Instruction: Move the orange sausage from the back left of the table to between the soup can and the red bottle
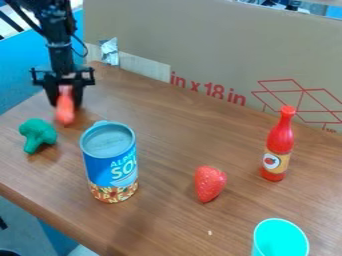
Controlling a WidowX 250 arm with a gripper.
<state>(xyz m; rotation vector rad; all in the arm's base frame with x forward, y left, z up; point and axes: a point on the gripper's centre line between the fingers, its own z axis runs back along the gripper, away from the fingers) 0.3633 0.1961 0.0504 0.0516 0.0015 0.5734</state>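
At the upper left of the camera view, the black gripper (65,100) hangs over the back left part of the table. It is shut on an orange-red elongated object (65,107), which points downward between its fingers; whether its lower end touches the table I cannot tell. Nearest to it, toward the front left, lies a green toy broccoli (37,135). A blue soup can (110,162) stands upright to the right of the broccoli. Farther right, a red strawberry (210,184) rests on the wood, and a red sauce bottle (278,145) stands upright.
A turquoise cup (280,240) stands at the front right of the brown table (167,145). A cardboard panel (200,45) runs along the back edge like a wall, with silvery tape (109,51) at its left end. The table's front left edge drops off.
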